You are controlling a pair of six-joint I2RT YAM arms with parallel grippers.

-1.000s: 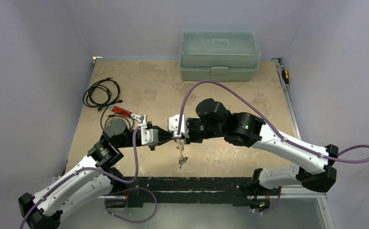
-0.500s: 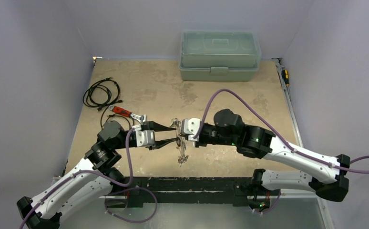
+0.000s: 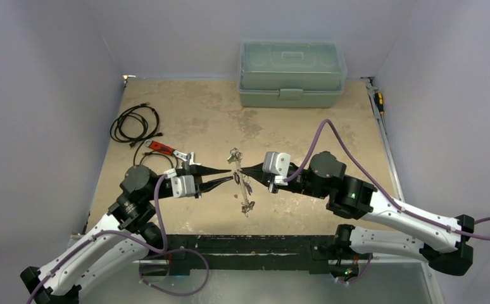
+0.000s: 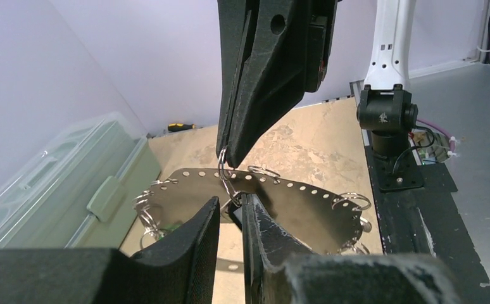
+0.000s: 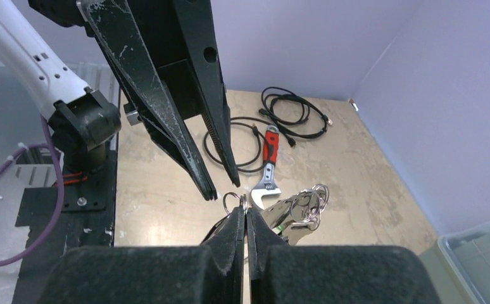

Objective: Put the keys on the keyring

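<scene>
With right jaws clamped on keyring (image 3: 241,187), bring slightly parted, empty left jaws in from nine o'clock, squarely.

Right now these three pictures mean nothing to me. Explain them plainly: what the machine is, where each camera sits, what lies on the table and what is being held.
This is a robot with a left arm and a right arm, bolted to the near edge of a table. Each arm ends in a two-finger gripper. The wide picture looks down from above and behind the arms. The other two come from a camera on each wrist, so each shows its own black fingers at the bottom. On the table lie a coiled black cable, a red-handled wrench and, at the back, a closed pale green box. The right gripper is shut on a small metal ring, part of a bunch of keys and rings between the arms. The left gripper faces it, open and holding nothing.
</scene>
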